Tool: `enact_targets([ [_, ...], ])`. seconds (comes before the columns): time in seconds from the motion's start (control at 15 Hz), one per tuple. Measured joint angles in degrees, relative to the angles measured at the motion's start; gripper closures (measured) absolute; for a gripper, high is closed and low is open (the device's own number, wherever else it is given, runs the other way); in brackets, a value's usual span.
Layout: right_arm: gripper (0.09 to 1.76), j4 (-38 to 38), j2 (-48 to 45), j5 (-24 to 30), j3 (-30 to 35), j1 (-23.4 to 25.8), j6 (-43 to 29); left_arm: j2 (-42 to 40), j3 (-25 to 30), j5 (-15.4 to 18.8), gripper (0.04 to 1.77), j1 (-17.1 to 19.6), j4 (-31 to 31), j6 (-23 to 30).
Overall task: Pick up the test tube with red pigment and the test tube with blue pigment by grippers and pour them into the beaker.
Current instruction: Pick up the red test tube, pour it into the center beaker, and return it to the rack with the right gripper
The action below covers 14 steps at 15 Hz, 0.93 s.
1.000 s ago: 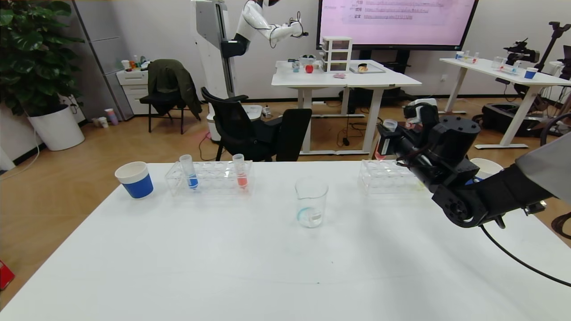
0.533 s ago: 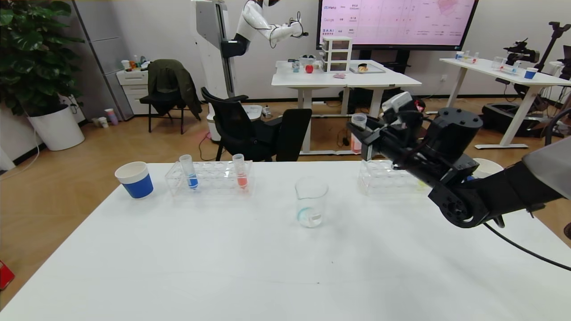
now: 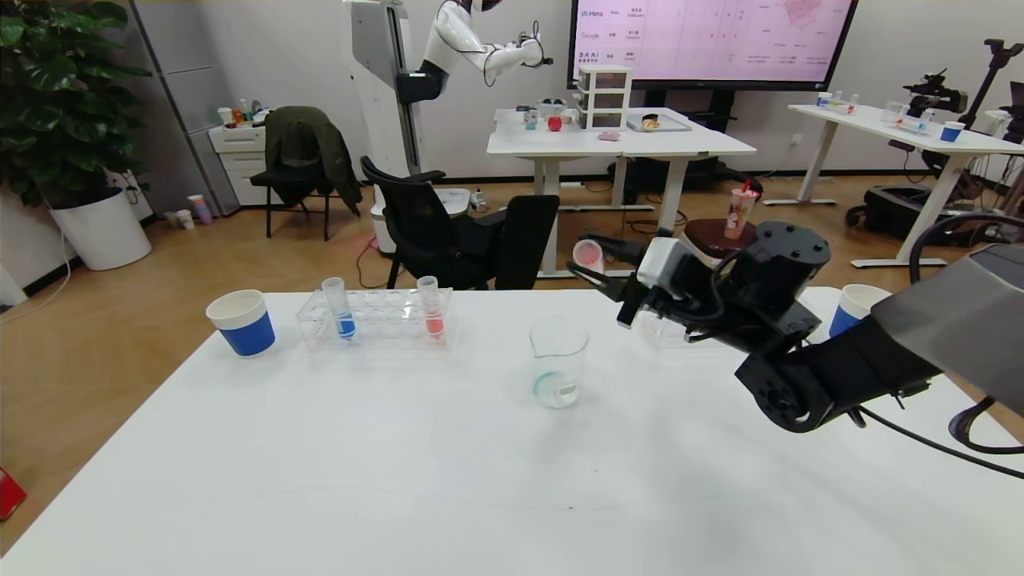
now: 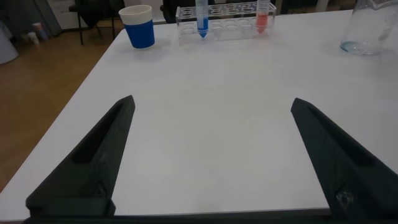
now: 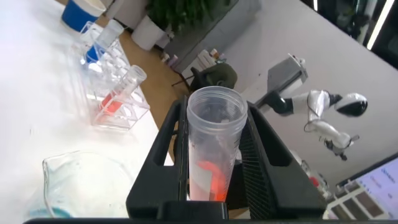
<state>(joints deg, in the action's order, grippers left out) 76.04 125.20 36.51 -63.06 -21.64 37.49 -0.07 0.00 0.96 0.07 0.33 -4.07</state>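
Right gripper clamps test tube with red pigment, tilted, mouth toward camera, above and just right of beaker. Beaker mid-table, bluish trace at bottom. Test tube with blue pigment upright in far-left rack, beside second red tube. Left gripper low over near table, fingers wide apart, holding nothing.
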Motion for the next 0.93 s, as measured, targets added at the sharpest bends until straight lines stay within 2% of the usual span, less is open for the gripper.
enact_targets([
  [0.2,1.33,0.0,1.3,4.6,-0.4,0.2,8.6,0.0,0.0,0.0,0.06,0.0,0.0,0.0],
  [0.47,1.33,0.0,2.7,7.0,-1.7,0.2,15.7,0.0,0.0,0.0,0.06,0.0,0.0,0.0],
  [0.93,1.33,-1.8,8.5,12.9,-10.6,1.5,28.0,0.0,0.0,0.0,0.06,0.0,0.0,0.0],
])
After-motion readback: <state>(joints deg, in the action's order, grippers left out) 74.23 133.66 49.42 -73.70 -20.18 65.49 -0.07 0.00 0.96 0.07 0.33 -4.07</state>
